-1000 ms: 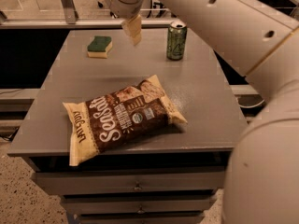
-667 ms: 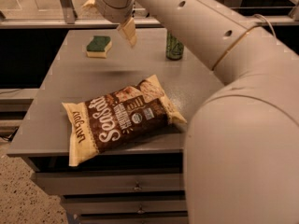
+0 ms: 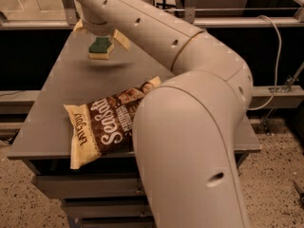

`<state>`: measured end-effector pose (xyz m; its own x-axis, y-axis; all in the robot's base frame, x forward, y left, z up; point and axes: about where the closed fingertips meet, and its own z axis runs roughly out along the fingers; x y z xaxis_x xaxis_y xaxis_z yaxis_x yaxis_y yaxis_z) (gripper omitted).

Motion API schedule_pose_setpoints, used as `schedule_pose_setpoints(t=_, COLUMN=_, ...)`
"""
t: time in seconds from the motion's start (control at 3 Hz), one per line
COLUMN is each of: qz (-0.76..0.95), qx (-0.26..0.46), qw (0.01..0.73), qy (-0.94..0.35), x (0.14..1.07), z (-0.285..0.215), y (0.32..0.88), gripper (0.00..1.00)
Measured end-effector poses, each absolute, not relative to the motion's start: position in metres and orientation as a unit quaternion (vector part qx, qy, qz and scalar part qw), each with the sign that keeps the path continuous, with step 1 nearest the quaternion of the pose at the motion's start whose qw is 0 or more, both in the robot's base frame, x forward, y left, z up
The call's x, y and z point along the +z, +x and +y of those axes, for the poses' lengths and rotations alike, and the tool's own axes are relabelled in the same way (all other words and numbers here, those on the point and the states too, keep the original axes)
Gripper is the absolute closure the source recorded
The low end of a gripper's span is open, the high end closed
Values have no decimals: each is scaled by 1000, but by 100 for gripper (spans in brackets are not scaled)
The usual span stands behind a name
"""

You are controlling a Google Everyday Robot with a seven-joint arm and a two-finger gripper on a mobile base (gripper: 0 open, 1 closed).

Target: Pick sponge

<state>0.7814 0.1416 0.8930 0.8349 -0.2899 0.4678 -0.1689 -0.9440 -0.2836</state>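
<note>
the gripper (image 3: 99, 36) hangs over the sponge (image 3: 100, 49) at the table's (image 3: 57, 103) far left corner. its spread fingers (image 3: 120, 39) are partly hidden by the wrist, and the left one shows only its tip. whether they touch the sponge cannot be told. the arm (image 3: 190, 127) covers the right half of the late july snack bag (image 3: 102, 127) and most of the table's right side. the arm runs out of the picture at the top and bottom edges. the bag's small print is unreadable.
</note>
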Motion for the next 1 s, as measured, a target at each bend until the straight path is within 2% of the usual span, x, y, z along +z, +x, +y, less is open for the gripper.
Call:
schedule_pose_setpoints(t=0.33, qz=90, qx=-261, qw=68, qy=-959, x=873, z=150, y=796, gripper=0)
schedule_pose_setpoints(t=1.0, qz=77, qx=-244, qw=20, qy=-967, x=848, z=154, y=813, gripper=0)
